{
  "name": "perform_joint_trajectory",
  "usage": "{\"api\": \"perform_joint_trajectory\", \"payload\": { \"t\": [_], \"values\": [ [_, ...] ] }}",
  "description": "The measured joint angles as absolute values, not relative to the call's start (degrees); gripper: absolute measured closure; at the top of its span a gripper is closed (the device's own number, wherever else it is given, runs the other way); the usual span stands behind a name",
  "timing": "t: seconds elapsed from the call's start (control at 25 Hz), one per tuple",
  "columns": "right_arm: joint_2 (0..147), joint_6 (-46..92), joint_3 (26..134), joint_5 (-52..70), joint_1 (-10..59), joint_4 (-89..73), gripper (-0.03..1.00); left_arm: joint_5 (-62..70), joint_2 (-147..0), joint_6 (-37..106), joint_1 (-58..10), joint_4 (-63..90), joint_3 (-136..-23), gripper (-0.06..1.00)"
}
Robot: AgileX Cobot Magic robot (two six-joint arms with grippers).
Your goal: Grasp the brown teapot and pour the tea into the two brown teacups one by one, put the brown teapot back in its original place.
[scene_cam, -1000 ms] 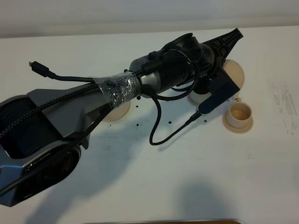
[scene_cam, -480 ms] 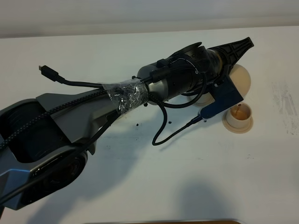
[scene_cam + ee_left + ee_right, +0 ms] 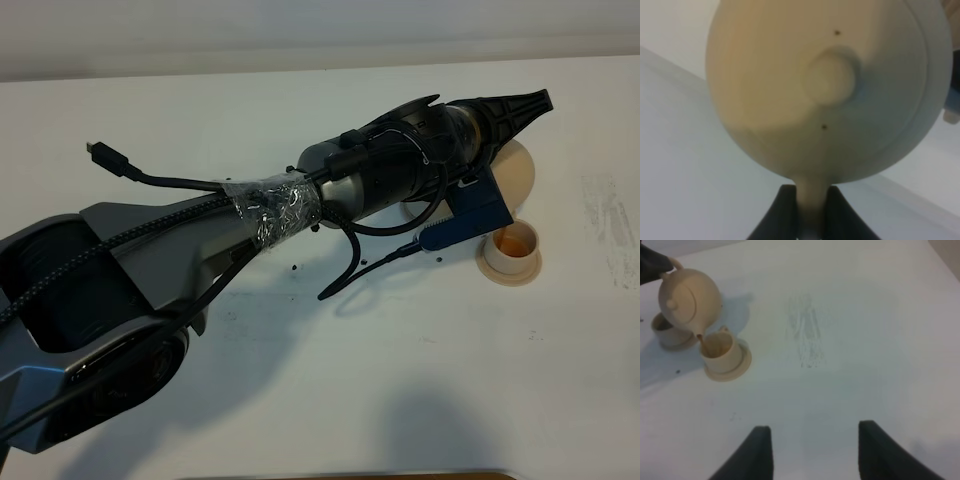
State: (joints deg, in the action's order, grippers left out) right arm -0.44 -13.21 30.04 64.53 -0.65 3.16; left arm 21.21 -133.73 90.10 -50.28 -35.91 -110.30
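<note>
Teapot (image 3: 690, 299): clamped by handle in left gripper (image 3: 812, 212), tilted, spout over one cup (image 3: 720, 347), tea (image 3: 515, 242) showing inside. Second cup (image 3: 665, 329) beside: fill unclear. Right gripper (image 3: 812, 450) wide, idle. Return pending.

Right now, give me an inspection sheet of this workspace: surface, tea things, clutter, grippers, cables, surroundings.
Surface: white table, scuff marks.
Job's things: teapot tilted, spout over teacup holding amber tea; second teacup beside it.
Clutter: dark specks.
Grippers: left gripper, jaws shut on teapot handle; right gripper, jaws open, empty.
Cables: loose plug sticking out; cable loop hanging.
Surroundings: grey backdrop, orange-brown edge of something near.
</note>
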Motion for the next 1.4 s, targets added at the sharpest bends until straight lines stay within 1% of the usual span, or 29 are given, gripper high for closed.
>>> {"api": "perform_joint_trajectory", "payload": {
  "t": [1.4],
  "values": [
    [-0.44, -13.21, 30.04, 64.53, -0.65, 3.16, 0.56, 17.15, -134.42, 90.58, -51.28, -40.74, -110.3, 0.86]
  ]
}}
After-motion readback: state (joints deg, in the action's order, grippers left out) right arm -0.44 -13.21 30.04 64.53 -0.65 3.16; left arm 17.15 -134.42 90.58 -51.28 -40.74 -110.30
